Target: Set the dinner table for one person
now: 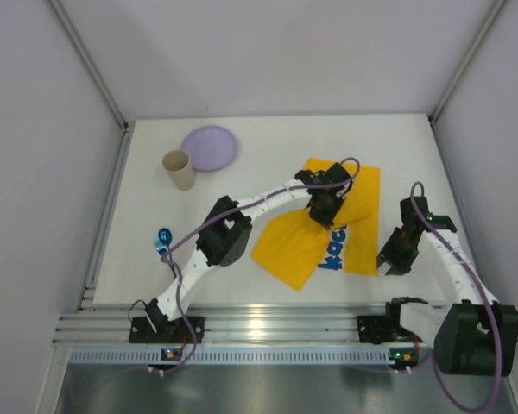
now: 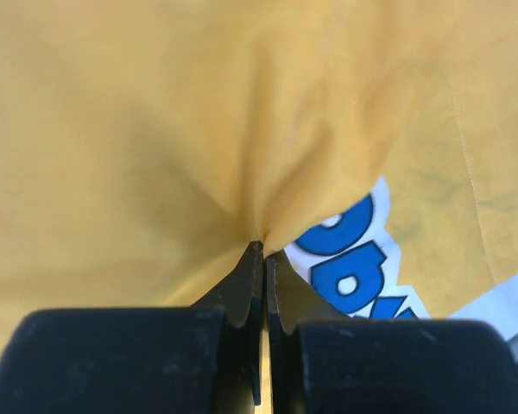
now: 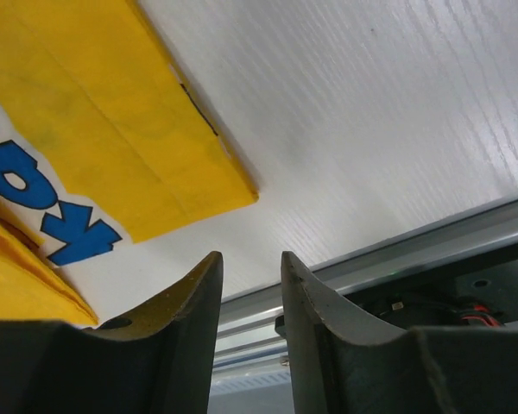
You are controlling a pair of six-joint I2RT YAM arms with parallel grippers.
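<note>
Pinched fold of yellow cloth mat [image 1: 287, 247] w/ L gripper [image 2: 261, 247] clamped shut, prob. to spread it flat on dinner table [image 1: 328, 138] beneath; held R gripper [image 3: 250, 260] narrowly open, empty, beside mat's edge.

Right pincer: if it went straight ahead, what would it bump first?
The right pincer would probably meet the plain white tabletop, beside the corner of the yellow printed cloth mat; depth is unclear.

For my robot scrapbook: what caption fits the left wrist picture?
Left fingers pinch a puckered fold of the yellow cloth mat.

Left claw [image 2: 263, 248] clenched, right claw [image 3: 250, 259] agape.
</note>
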